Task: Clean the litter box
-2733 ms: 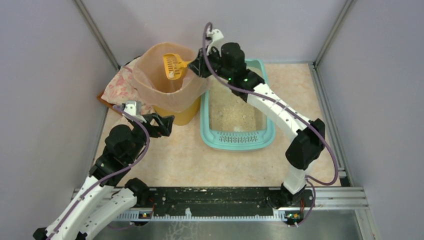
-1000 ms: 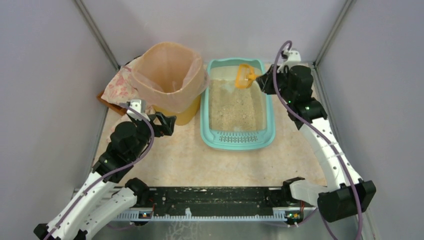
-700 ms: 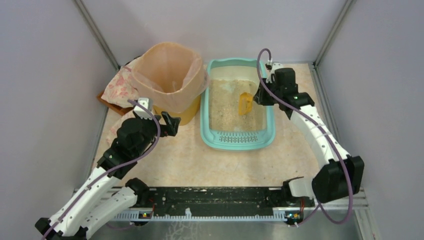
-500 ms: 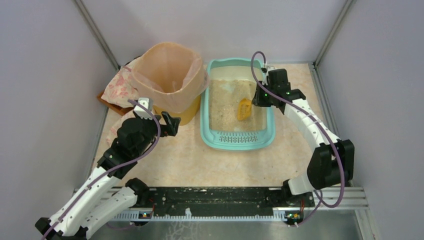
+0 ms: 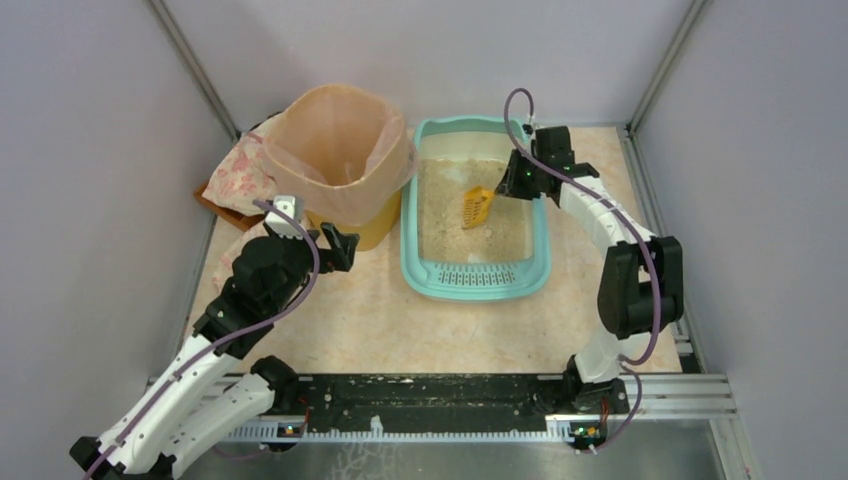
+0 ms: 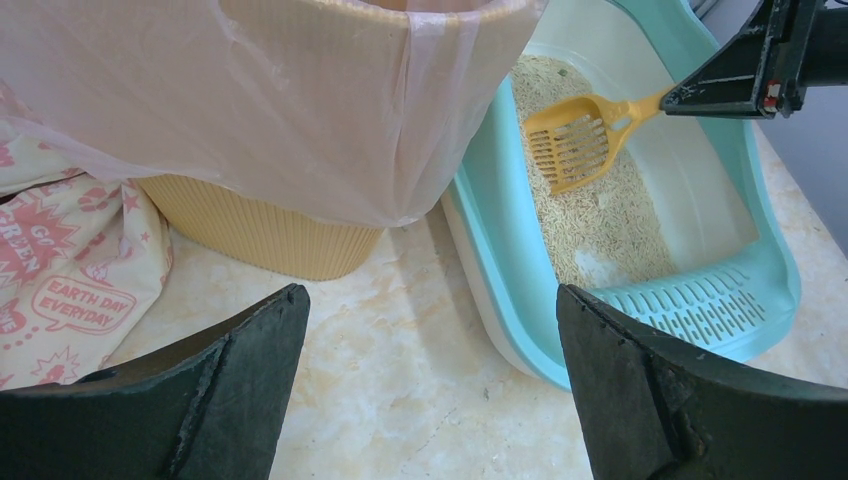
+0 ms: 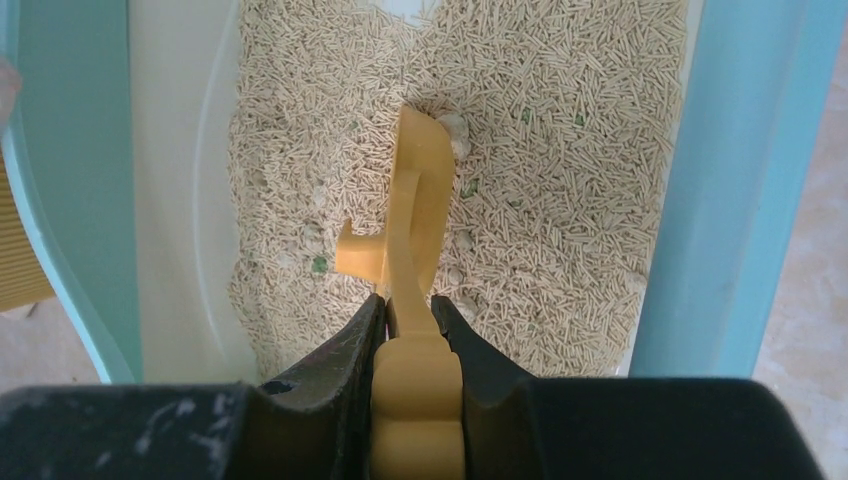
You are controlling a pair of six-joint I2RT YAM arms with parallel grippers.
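The teal litter box [image 5: 408, 255] lies at the back middle of the table, with beige pellet litter [image 5: 450, 215] inside and its slotted grille [image 5: 478, 276] at the near end. My right gripper [image 5: 504, 189] reaches in from the box's right rim and is shut on the handle of a yellow slotted scoop [image 5: 474, 207]. In the right wrist view my right gripper [image 7: 408, 305] clamps that handle, and the scoop [image 7: 420, 200] stands on edge with its tip in the litter [image 7: 560, 230] next to a pale clump [image 7: 455, 127]. My left gripper [image 5: 336, 246] hangs open beside the bin, holding nothing.
A round yellow bin [image 5: 370, 232] with a peach bag liner [image 5: 340, 140] stands just left of the litter box. A printed pink cloth [image 5: 240, 170] lies behind and left of the bin. Grey walls close in the table at the back and on both sides.
My right gripper carried the scoop from over the bin into the litter box, swept it toward the grille, then back a little to the left. My left gripper stayed beside the bin.
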